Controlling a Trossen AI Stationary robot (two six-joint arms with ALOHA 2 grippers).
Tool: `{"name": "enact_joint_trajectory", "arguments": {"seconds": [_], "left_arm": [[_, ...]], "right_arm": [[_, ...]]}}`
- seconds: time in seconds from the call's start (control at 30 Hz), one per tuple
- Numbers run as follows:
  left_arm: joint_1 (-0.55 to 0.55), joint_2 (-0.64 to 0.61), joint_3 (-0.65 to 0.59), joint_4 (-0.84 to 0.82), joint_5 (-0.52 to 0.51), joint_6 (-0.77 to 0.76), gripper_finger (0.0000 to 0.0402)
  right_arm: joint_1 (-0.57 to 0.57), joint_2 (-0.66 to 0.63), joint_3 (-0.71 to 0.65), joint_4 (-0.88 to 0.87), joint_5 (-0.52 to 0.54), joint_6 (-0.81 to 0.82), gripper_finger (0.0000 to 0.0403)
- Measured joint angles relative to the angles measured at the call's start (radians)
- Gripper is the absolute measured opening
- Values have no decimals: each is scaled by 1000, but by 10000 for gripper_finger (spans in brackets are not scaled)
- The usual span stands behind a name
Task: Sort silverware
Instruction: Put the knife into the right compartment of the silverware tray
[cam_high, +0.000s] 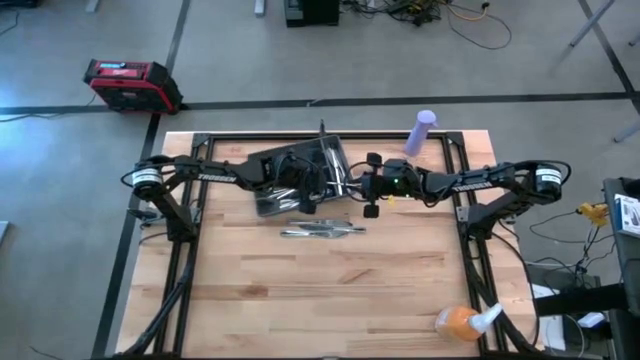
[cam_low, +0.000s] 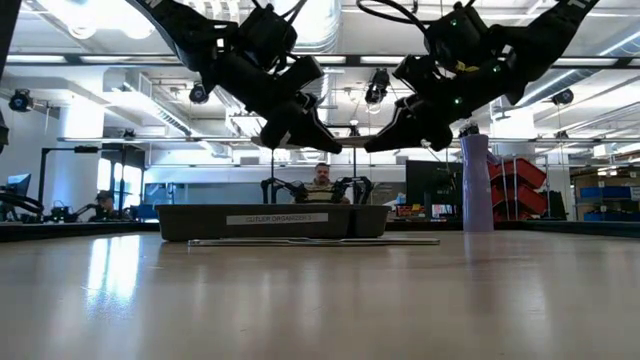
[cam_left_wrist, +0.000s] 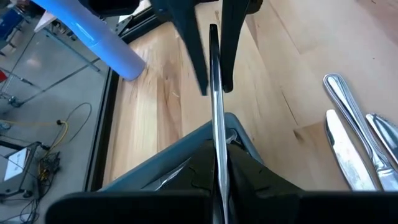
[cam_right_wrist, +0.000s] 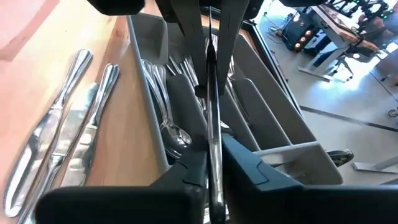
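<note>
High view: both grippers, left gripper (cam_high: 318, 186) and right gripper (cam_high: 352, 185), meet over the tray (cam_high: 268, 205); loose silverware (cam_high: 322, 231) lies on the surface beside it.
Wrist views: both grippers pinch the same knife (cam_left_wrist: 216, 106); if you release unevenly, it may drop outside its compartment.

One dark tray (cam_high: 300, 178), three loose knives (cam_right_wrist: 62, 137) beside it, one purple bottle (cam_high: 421, 131), one orange bottle (cam_high: 462, 321)
</note>
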Motion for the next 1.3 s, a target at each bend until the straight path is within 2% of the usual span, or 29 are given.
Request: {"name": "enact_joint_trajectory", "arguments": {"seconds": [0.13,0.2,0.27,0.43,0.57,0.67,0.8,0.93,1.03,1.13,1.23,1.3], "left_arm": [[0,0,0,-2,1,-11,6],[0,0,0,-1,-6,-11,11],[-1,0,0,9,-52,-10,22],[-1,-2,0,11,-258,-39,72],[-1,-6,0,12,-307,-92,121],[-2,-5,-1,-22,-339,-174,151],[-1,-6,-13,-80,-444,-305,169],[-19,-7,-53,-90,-461,-391,166],[-48,-29,-103,-90,-498,-422,156],[-93,-82,-182,-92,-623,-467,144],[-135,-164,-283,-92,-712,-526,132],[-156,-230,-348,-82,-719,-575,123]], "right_arm": [[8,0,0,0,25,-3,9],[17,0,0,-1,72,-9,8],[35,0,2,0,162,-33,5],[85,0,8,-37,396,-72,3],[122,19,33,-100,613,-46,2],[133,49,86,-252,761,91,1],[158,128,231,-549,750,403,1],[167,266,388,-771,759,590,1],[174,377,500,-908,805,669,1],[177,468,598,-1047,856,763,1],[183,534,670,-1076,859,785,0],[186,570,709,-1078,854,786,0]]}}
